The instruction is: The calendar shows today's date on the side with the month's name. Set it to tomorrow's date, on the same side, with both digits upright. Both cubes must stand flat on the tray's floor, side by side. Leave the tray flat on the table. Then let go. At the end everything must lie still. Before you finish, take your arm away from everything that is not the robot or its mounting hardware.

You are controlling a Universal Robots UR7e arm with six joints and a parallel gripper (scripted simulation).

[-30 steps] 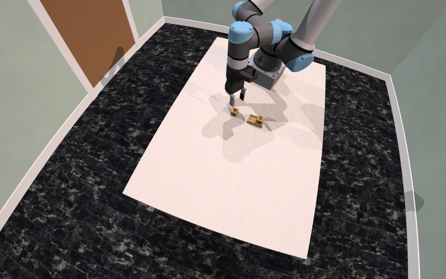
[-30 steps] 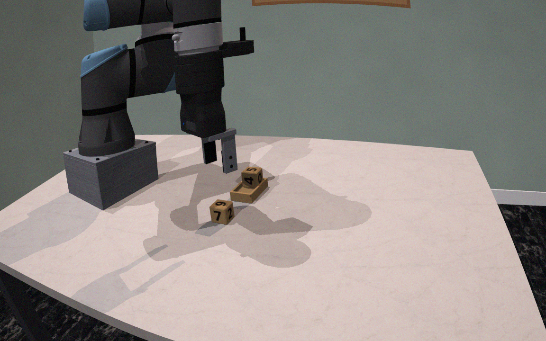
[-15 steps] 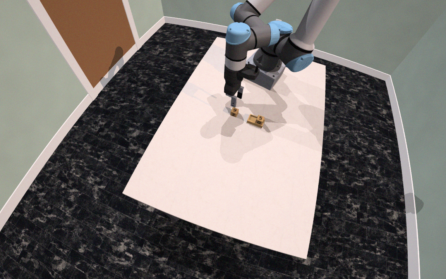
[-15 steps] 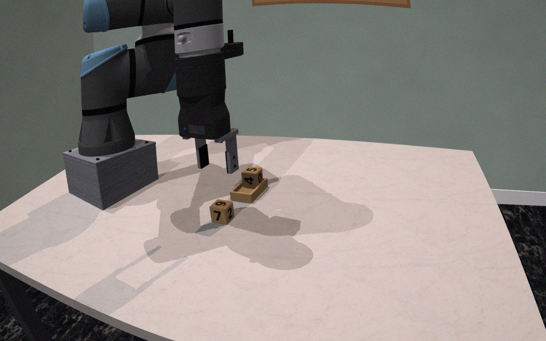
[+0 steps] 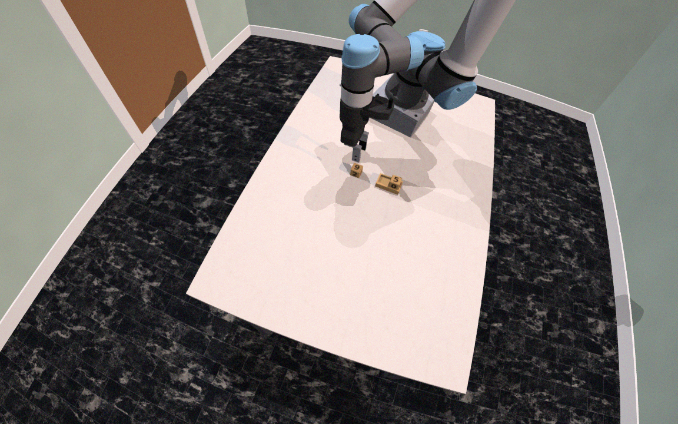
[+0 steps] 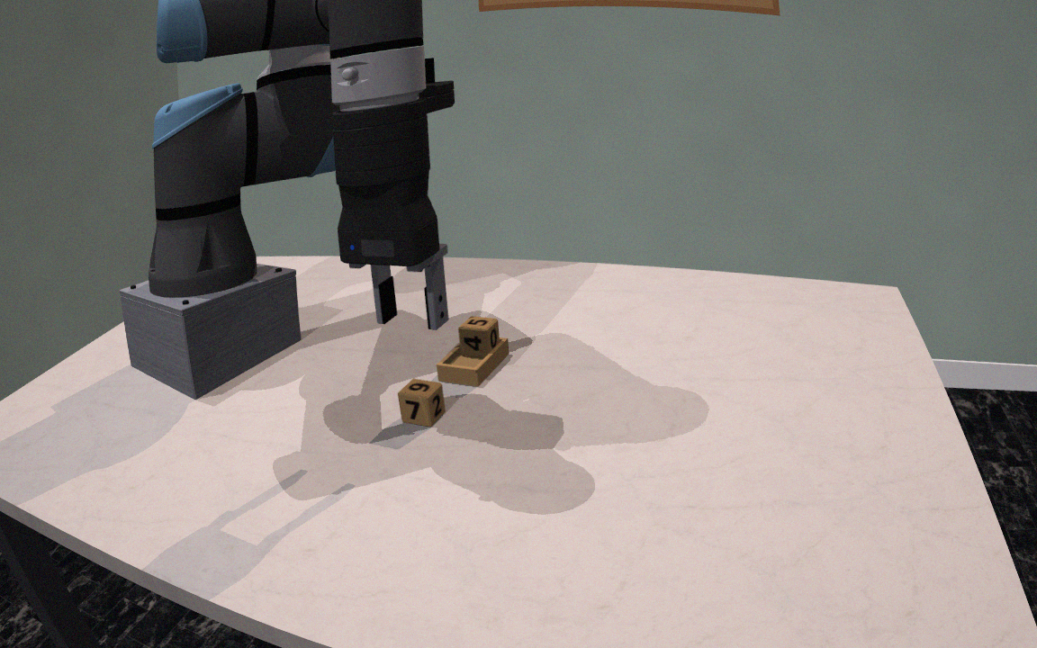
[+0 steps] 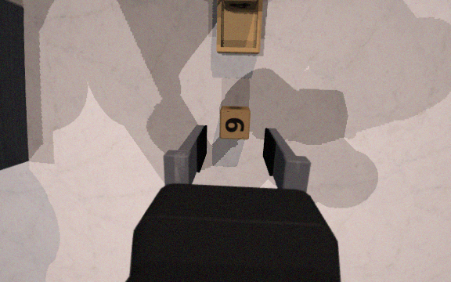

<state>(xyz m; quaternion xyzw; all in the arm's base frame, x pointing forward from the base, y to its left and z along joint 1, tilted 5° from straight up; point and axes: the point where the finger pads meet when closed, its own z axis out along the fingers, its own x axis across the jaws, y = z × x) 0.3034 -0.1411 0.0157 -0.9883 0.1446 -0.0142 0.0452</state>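
Observation:
A wooden cube [image 6: 420, 401] stands loose on the table, with 9 on top and 7 and 2 on its sides. It also shows in the overhead view [image 5: 356, 169] and in the wrist view [image 7: 235, 122]. The wooden tray [image 6: 472, 363] [image 7: 238, 27] lies flat beside it, its near half empty. The second cube [image 6: 479, 336] stands in the tray's far half, with 5 on top and 4 and 0 on its sides. My gripper [image 6: 410, 303] hangs open and empty well above the loose cube, fingers on either side of it in the wrist view.
The arm's grey base block [image 6: 211, 326] stands at the table's back left, close behind the gripper. The table edge runs in front [image 6: 184, 580]. A dark floor surrounds the table.

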